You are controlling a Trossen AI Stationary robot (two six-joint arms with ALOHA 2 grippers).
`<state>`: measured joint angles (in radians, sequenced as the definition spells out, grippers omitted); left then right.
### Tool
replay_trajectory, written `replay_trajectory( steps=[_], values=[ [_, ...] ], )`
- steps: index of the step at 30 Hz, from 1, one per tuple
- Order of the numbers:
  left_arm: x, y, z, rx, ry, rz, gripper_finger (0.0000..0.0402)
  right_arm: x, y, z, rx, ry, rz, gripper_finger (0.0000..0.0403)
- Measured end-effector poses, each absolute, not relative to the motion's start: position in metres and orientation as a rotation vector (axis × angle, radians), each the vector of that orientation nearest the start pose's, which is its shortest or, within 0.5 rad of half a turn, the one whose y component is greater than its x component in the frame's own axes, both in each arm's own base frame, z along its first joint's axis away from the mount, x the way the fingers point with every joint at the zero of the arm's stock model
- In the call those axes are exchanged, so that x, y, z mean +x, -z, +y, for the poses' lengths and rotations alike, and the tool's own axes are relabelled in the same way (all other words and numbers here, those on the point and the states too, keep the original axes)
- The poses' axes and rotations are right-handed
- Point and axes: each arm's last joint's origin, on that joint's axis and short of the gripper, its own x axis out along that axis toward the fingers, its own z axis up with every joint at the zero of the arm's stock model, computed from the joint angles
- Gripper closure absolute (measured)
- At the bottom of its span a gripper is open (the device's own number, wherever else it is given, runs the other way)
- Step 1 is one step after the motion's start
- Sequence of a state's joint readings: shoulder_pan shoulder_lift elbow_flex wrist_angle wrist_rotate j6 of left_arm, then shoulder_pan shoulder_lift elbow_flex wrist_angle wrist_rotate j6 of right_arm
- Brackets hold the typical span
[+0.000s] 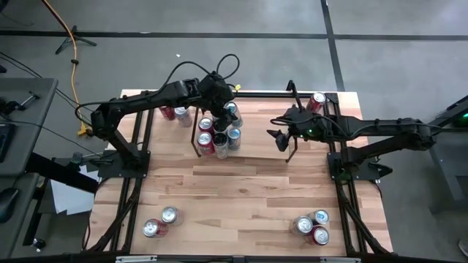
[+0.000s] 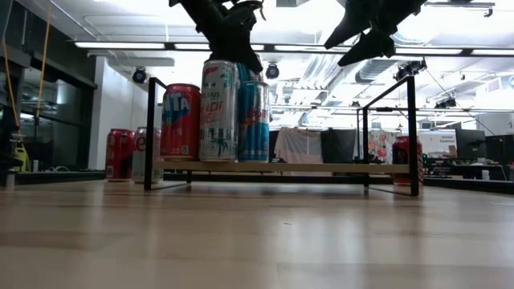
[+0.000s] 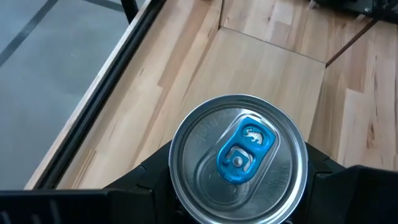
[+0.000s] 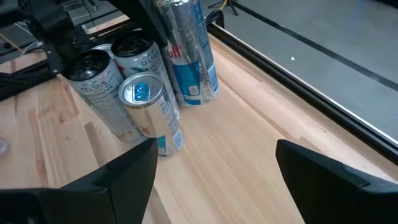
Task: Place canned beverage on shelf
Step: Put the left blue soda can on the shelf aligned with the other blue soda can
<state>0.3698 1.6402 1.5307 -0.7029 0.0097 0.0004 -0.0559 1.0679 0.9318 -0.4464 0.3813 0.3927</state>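
Note:
The shelf (image 2: 321,167) stands across the table's far middle. Several tall cans (image 1: 212,139) stand upright on its left end. Among them is a silver and blue can with a blue tab (image 3: 239,155), its base on the shelf top (image 2: 254,158). My left gripper (image 1: 231,111) is shut on this can from above. My right gripper (image 1: 282,140) hangs open over the shelf's bare right part, well clear of the cans, with nothing between its fingers (image 4: 134,168). My left gripper holds the blue-tab can by its upper wall just under the rim (image 3: 176,168), one finger (image 3: 146,180) on each side. The fingers slant down at it from the table's left. The can stands upright with its base on the shelf top.
Two cans (image 1: 161,223) lie near the front left corner and three (image 1: 313,226) near the front right. More cans (image 1: 179,113) stand to the left of the shelf, and one (image 1: 316,101) at the far right. Bare wood lies between shelf and front edge.

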Motion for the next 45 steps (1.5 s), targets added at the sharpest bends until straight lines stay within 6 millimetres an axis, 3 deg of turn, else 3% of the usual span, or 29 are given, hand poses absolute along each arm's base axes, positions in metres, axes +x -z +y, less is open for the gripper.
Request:
replay_trajectory(
  steps=[12, 22, 34, 45],
  values=[
    [0.330, -0.327, 0.125, -0.177, -0.333, 0.830, 0.0221, 0.221, -0.309, -0.024, 0.270, 0.564, 0.478, 0.0091],
    [0.345, -0.305, 0.126, -0.178, -0.341, 0.897, 0.0219, 0.222, -0.309, -0.024, 0.270, 0.564, 0.478, 0.0091],
    [0.348, -0.301, 0.126, -0.193, -0.293, 0.899, 0.0217, 0.222, -0.309, -0.024, 0.270, 0.565, 0.477, 0.0091],
    [0.354, -0.297, 0.126, -0.184, -0.297, 0.890, 0.0192, 0.222, -0.309, -0.024, 0.286, 0.570, 0.473, 0.0091]
  ],
)
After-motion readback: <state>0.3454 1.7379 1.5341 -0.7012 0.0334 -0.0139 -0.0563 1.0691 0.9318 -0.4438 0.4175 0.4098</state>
